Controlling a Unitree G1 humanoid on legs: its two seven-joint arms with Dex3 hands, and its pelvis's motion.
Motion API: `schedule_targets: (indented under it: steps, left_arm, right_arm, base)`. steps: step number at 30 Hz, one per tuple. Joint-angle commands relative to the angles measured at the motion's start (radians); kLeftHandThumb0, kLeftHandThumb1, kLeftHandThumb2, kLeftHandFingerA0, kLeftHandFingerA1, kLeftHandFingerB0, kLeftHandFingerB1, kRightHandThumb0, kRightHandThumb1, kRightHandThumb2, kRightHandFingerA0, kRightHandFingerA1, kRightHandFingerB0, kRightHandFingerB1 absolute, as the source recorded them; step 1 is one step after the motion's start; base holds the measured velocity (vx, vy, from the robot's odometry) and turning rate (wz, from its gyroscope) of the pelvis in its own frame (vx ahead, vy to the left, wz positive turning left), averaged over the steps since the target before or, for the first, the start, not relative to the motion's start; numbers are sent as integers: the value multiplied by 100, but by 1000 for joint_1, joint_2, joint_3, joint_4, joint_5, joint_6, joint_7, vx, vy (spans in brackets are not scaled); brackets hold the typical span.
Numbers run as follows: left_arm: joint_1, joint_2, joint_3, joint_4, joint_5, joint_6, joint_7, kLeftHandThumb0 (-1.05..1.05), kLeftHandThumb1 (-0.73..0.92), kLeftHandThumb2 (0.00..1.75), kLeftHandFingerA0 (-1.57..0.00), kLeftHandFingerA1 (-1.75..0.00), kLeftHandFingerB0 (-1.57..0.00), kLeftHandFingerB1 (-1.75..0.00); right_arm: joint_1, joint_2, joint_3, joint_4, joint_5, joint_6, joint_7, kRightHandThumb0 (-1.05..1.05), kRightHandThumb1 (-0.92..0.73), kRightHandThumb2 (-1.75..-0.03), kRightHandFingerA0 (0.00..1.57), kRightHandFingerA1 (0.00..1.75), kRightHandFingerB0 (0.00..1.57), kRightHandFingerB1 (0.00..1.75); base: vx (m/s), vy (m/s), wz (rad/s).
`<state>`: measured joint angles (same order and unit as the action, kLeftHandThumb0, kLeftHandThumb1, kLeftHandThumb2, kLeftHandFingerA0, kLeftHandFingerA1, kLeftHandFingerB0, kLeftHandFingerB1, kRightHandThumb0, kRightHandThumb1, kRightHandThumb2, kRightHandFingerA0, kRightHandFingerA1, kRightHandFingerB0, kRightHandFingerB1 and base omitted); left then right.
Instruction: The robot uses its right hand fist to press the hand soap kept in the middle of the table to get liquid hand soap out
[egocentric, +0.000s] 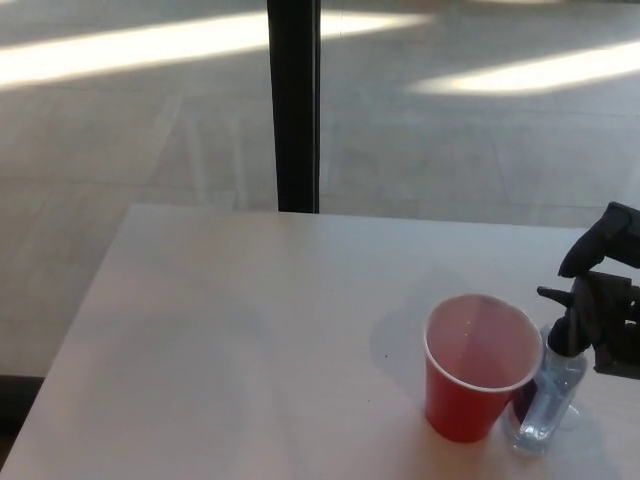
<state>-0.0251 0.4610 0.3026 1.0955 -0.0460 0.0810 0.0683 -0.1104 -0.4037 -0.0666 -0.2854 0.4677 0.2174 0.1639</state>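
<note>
One white table (220, 340) is seen, with one red cup (478, 368) on it and one clear soap bottle (549, 390) tucked just beside the cup's right, touching it. A dark post (294, 105) is seen beyond the table's far edge. The right hand (610, 310) is held right at the bottle's black pump (562, 322), fingers curled; whether it's actually gripped can't be told.

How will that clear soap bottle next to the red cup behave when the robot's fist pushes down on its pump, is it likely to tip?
The soap bottle looks slim and tall for its base, so an off-centre push could probably tip it. It seems nearly empty and clear, so likely light and easy to slide. The red cup beside it might brace one side. The right hand sits by the pump.
</note>
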Motion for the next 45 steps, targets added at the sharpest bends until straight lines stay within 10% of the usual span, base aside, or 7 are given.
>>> schedule_targets:
  steps: [1,19,22,25,27,29,45]
  left_arm:
    - [3,30,2,-9,-2,35,5,-36,60,99,-71,-91,-57,-83]
    - [18,28,-3,18,1,22,10,-38,54,110,-73,-87,-59,-79]
    - [25,29,-5,10,3,19,10,-38,54,111,-73,-87,-60,-80]
    - [29,32,-5,-2,2,32,8,-38,54,111,-73,-87,-60,-80]
    - [30,35,-10,-1,8,30,8,-38,54,111,-72,-85,-60,-80]
    - [28,36,-8,6,6,29,7,-36,61,97,-73,-90,-56,-82]
    - [31,24,-7,8,1,29,12,-37,60,97,-72,-88,-56,-81]
  right_arm:
    - [-35,-55,-41,7,117,331,0,-21,-58,-126,98,175,68,169]
    - [-323,-208,-505,-1,620,512,-164,-22,-67,-101,90,175,60,162]
    - [-280,-256,-651,40,621,511,-205,-37,-43,-112,126,141,98,124]
    - [-236,-263,-798,93,645,517,-307,-37,-51,-92,113,166,94,122]
    - [-180,-278,-902,187,595,514,-296,-29,-13,-141,114,164,104,123]
    - [-140,-273,-944,217,542,510,-304,-26,-24,-120,142,145,111,120]
    - [177,-11,-1168,716,226,105,-520,-45,-34,-170,137,175,95,161]
  base:
    - [0,0,0]
    - [0,0,0]
    - [0,0,0]
    - [0,0,0]
    - [0,0,0]
    - [0,0,0]
    - [0,0,0]
